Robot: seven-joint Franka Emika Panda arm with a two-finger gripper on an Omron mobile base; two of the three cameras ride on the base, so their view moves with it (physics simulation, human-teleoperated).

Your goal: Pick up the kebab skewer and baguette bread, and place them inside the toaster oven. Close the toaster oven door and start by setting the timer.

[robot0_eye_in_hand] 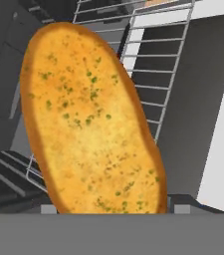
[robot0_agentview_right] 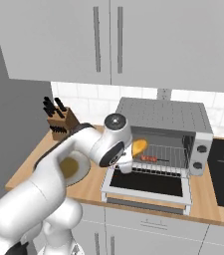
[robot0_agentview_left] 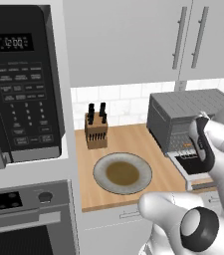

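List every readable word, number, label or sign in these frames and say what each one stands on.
"12:00", as far as it can be made out: lit display at the top of the microwave panel.
Microwave keypad labels: too small and blurred to read.
Range oven control panel: marks unreadable.
Toaster oven: no legible marking.

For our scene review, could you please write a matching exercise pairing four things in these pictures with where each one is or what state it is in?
Things:
1. kebab skewer
2. baguette bread
3. toaster oven door
4. plate

Places or states:
A. folded down open
B. bare, on the wooden counter
C. lying on the wire rack inside the toaster oven
D. at the oven's mouth, by the gripper

Pairs: 1-C, 2-D, 3-A, 4-B
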